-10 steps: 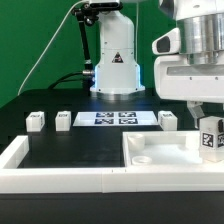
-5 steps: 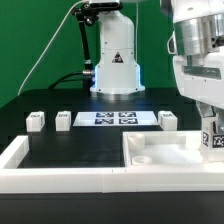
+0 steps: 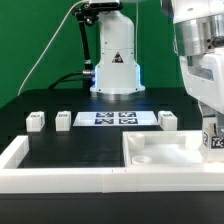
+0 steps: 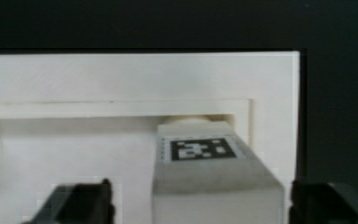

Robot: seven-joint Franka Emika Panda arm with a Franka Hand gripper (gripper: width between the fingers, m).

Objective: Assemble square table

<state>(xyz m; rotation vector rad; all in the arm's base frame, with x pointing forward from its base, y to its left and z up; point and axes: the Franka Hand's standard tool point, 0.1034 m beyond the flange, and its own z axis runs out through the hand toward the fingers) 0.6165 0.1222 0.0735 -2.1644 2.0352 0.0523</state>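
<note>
The white square slab lies at the exterior view's right, inside the white border wall. My gripper is at the far right edge, opening around an upright white tagged leg that stands over the slab's right corner. In the wrist view the leg runs between my two dark fingers of the gripper, its tag facing the camera, above the slab. Three more legs stand on the black table.
The marker board lies behind the slab, between the loose legs. The robot base stands at the back. The border wall closes the front and the left side.
The gripper has turned and opened wider around the leg. The slab and loose legs have not moved.
</note>
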